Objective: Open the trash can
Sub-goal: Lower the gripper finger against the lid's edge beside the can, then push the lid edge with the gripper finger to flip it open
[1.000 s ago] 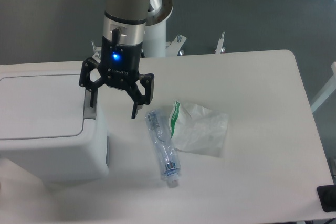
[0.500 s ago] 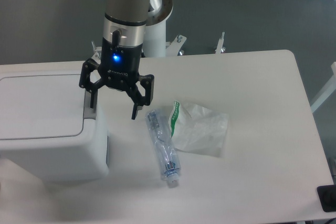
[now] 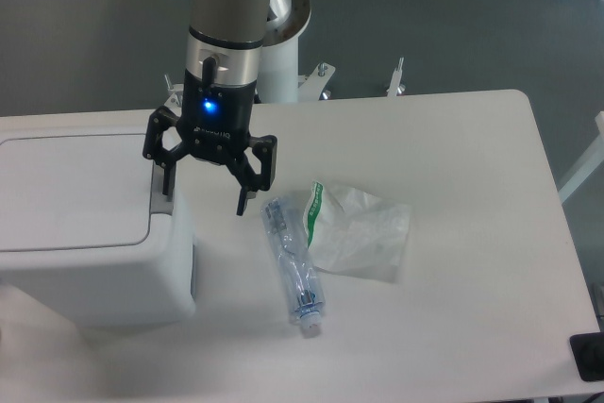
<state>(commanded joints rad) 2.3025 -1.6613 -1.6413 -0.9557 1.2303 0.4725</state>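
The trash can (image 3: 85,224) sits at the nine o'clock side of the white table (image 3: 453,158), a big white boxy bin with rounded corners whose flat lid (image 3: 71,191) lies closed and level. At the lid's three o'clock edge a grey push tab (image 3: 162,197) shows as a narrow strip. The gripper (image 3: 204,198) hangs from the arm directly over that edge, its jaws spread wide apart with nothing between them; a blue light glows on its black body. One finger (image 3: 168,176) comes down at the tab, its tip at or just above the grey strip, though whether it actually touches cannot be told from this view. The other finger (image 3: 247,193) points down over bare table just beside the bin's right wall. At about four o'clock from the gripper a clear plastic bottle (image 3: 293,264) lies on its side, its cap end toward six o'clock. Touching the bottle on its three o'clock side is a thin translucent plastic bag (image 3: 363,233) with green print near its upper left corner, lying crumpled flat on the table.
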